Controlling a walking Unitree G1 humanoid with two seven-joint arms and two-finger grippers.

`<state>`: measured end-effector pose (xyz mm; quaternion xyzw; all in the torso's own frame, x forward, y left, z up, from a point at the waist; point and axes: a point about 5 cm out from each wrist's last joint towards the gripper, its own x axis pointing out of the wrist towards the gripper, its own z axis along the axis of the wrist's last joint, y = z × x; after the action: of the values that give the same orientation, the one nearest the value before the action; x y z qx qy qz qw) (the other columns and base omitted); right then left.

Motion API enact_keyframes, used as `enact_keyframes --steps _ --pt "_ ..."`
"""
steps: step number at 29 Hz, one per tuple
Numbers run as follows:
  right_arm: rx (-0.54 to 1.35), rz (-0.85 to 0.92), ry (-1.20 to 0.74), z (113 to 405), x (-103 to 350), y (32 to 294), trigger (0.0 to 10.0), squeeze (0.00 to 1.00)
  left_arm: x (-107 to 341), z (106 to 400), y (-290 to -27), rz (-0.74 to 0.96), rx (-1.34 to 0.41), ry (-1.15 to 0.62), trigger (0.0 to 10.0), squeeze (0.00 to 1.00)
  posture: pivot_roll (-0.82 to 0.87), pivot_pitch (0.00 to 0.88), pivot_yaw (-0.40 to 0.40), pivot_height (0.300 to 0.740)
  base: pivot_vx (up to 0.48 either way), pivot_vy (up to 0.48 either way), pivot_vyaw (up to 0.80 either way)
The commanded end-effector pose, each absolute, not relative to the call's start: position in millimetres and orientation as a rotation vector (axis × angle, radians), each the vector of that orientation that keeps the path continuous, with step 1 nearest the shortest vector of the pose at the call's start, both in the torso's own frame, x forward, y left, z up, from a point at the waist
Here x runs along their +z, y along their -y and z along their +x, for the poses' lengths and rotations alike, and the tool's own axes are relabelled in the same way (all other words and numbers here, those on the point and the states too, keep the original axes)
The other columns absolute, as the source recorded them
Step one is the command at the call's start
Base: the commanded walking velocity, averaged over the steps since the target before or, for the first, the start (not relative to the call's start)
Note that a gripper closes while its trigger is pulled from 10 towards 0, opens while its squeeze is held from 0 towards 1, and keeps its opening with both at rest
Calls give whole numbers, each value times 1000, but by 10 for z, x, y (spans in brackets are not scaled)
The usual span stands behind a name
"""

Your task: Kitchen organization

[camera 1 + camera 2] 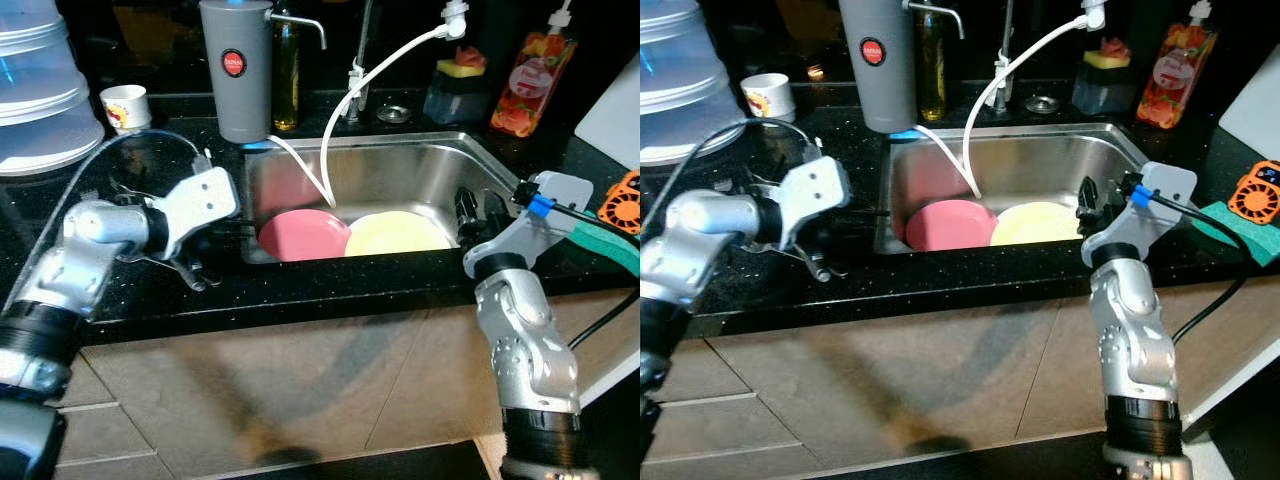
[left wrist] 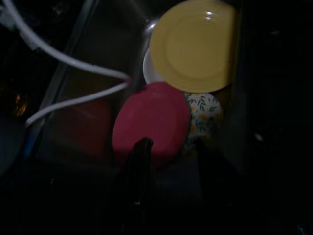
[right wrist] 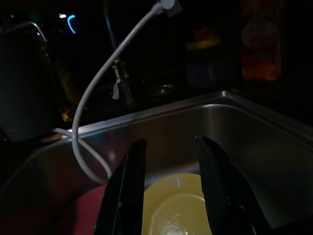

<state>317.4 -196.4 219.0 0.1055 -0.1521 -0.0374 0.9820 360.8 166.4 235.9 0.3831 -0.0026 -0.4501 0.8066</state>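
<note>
My right gripper (image 3: 168, 188) hangs over the sink's (image 1: 400, 160) right rim, fingers parted and holding nothing; the yellow plate (image 1: 398, 233) lies just below and ahead of it, at my 12 o'clock. My left gripper (image 2: 168, 169) reaches in over the left rim, also open and empty, with the pink plate (image 1: 304, 233) directly under its tips. The two plates sit side by side on the basin floor, edges touching (a flowered dish (image 2: 204, 115) peeks from beneath them). The smooth steel walls leave open room toward 12 o'clock, crossed only by a white hose (image 1: 345, 100). Both plates are round, glossy and shallow. A grey canister (image 1: 236, 68) stands on the black counter (image 1: 300, 290) at 11 o'clock.
</note>
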Motion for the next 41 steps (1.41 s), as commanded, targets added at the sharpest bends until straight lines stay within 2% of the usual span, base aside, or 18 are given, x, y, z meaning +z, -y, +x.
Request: enact_keyframes --steps 1,2,3,9,14,16,17,23,25,27,28,29,30,36,40,41 --pt "-97 203 305 3132 2162 2008 10000 0 2221 3714 -1665 956 -894 -81 10000 0 23 0 -9 740 0 0 0" --pt "-97 203 305 3132 2162 2008 10000 0 2221 3714 -1665 956 -894 -81 10000 0 23 0 -9 740 0 0 0" --pt "-115 203 307 3105 2149 2047 10000 0 2157 3777 -1714 1045 -834 -137 10000 0 9 0 2 740 0 0 0" --pt "-136 205 309 3076 2138 2092 10000 0 2157 3835 -1847 1174 -747 -186 10000 0 3 0 9 740 0 0 0" --pt "-130 212 308 3107 2142 2077 10000 0 2088 3866 -1922 1173 -707 -233 10000 0 18 0 -2 740 0 0 0" --pt "-119 212 310 3131 2156 2050 10000 0 2066 3908 -1953 1160 -634 -246 1451 0 19 0 -5 740 0 0 0" --pt "-114 212 312 3143 2168 2042 10000 0 2069 3936 -1967 1153 -591 -246 0 0 19 0 -10 740 0 0 0" --pt "-114 208 310 3139 2168 2059 10000 0 2109 3962 -1950 1140 -554 -199 0 0 19 0 -15 740 0 0 0" --pt "-114 208 309 3137 2166 2063 10000 0 2173 3980 -1916 1149 -530 -143 0 0 17 0 -17 740 0 0 0" --pt "-114 206 309 3136 2168 2069 10000 0 2380 4007 -1788 1173 -481 27 0 0 16 0 -19 740 0 0 0" --pt "-113 206 309 3137 2171 2068 10000 0 2495 4018 -1729 1162 -446 110 1529 0 16 0 -19 740 0 0 0" --pt "-112 205 310 3139 2175 2068 10000 0 2631 4027 -1663 1148 -409 203 10000 0 15 0 -20 740 0 0 0" --pt "-112 205 310 3139 2175 2068 10000 0 2631 4027 -1663 1148 -409 203 10000 0 15 0 -20 740 0 0 0" --pt "-112 203 312 3141 2183 2071 10000 0 3208 4002 -1503 1027 -268 482 10000 0 15 0 -20 740 0 0 0" --pt "-114 204 312 3140 2180 2075 10000 0 3296 3983 -1434 955 -274 530 10000 0 15 0 -20 740 0 0 0" --pt "-114 204 311 3140 2177 2074 10000 0 3344 3969 -1350 902 -285 577 10000 0 15 0 -20 740 0 0 0"
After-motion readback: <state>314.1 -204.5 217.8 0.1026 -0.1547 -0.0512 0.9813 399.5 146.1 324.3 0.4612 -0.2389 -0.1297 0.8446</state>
